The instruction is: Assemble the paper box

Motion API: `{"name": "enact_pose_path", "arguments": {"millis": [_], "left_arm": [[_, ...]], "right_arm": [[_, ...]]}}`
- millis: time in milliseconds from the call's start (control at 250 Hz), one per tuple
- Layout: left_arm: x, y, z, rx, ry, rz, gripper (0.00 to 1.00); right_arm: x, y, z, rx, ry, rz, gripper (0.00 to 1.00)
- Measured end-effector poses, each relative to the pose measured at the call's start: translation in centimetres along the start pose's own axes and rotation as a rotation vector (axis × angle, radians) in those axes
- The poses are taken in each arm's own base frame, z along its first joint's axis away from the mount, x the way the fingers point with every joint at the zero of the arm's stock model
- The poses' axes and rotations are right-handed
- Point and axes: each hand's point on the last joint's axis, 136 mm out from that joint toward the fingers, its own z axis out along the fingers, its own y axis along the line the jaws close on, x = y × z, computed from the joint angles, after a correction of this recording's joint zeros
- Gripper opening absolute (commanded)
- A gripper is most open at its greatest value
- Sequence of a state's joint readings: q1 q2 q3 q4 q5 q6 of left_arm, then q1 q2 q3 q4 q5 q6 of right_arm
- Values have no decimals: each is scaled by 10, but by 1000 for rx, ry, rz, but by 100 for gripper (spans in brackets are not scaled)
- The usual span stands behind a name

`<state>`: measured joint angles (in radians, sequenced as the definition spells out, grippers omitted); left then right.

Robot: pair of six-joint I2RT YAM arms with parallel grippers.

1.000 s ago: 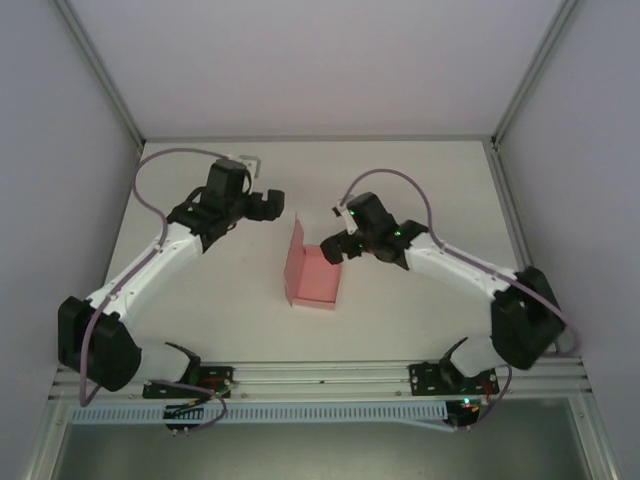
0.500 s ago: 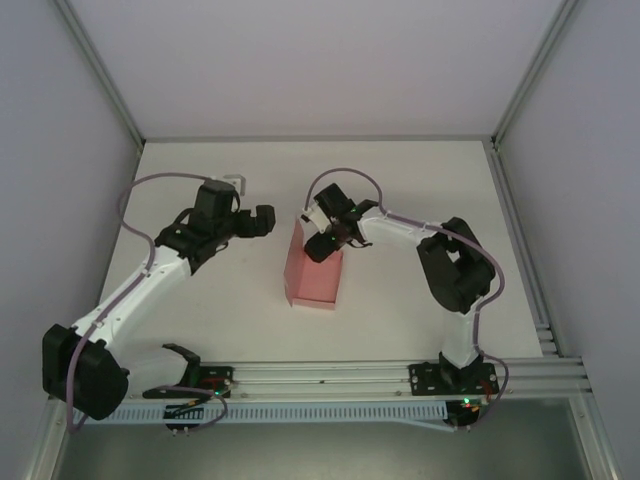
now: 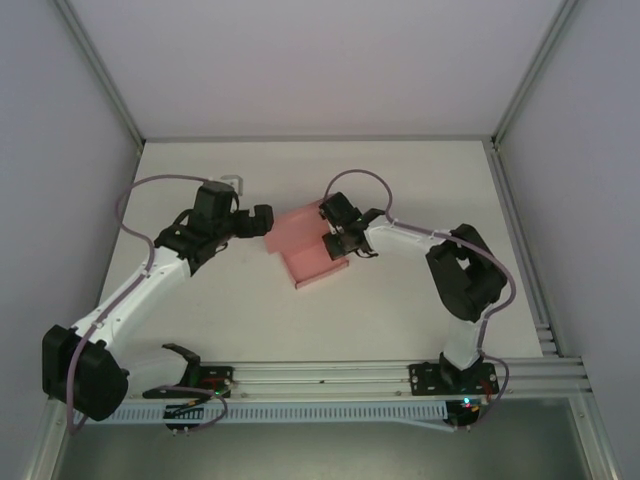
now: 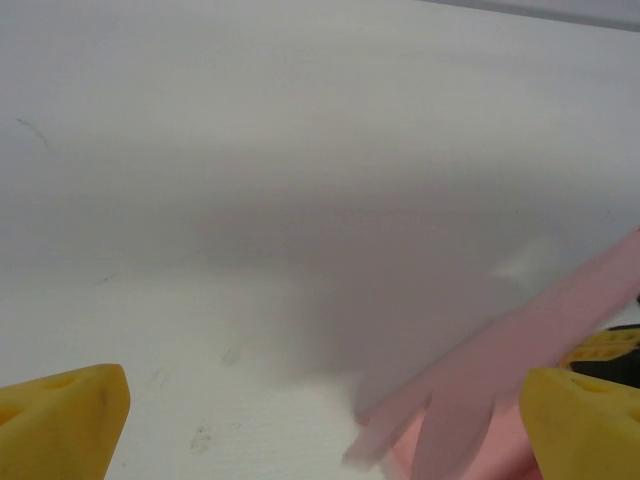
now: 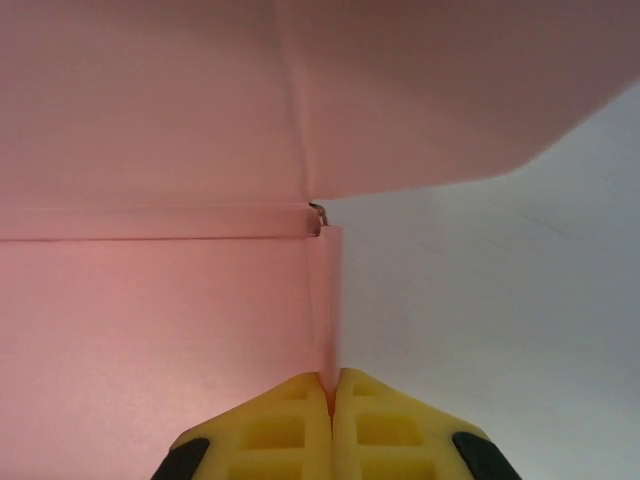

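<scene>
On the white table (image 3: 400, 180), the right gripper (image 3: 336, 244), pinching a paper box (image 3: 308, 264) wall, should turn the box briskly clockwise near the left gripper (image 3: 264, 222), whose jaws are spread wide.

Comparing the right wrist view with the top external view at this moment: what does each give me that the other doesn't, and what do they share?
Right wrist, close up: the right gripper pinches a thin upright wall of the paper box, just below a fold crease. Top external gives the layout: the left gripper stands open beside the box's left flap, and both arms reach in over the table. Shared: the pink box, with the right gripper shut on it.
</scene>
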<state>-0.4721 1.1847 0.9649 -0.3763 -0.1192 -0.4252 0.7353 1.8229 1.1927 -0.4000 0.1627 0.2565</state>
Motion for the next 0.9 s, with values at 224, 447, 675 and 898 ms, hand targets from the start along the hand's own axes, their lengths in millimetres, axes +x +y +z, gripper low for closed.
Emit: {"name": "enact_pose_path", "arguments": {"millis": [224,447,675,898], "left_arm": [[-1,2,0,-10,-7,-15,100],[5,3,4,-8,1,-10,100],[13,-18,12,116,21,87,100],[22,-44,34,264,77,263,98]], "right_arm": [[27,-11,-12,149,-12,315,6],[40,-11,-13,183,-23,471,20],[30,-11,-28,169,-63,456,50],[4,-24,-74,141,-170,377,79]]}}
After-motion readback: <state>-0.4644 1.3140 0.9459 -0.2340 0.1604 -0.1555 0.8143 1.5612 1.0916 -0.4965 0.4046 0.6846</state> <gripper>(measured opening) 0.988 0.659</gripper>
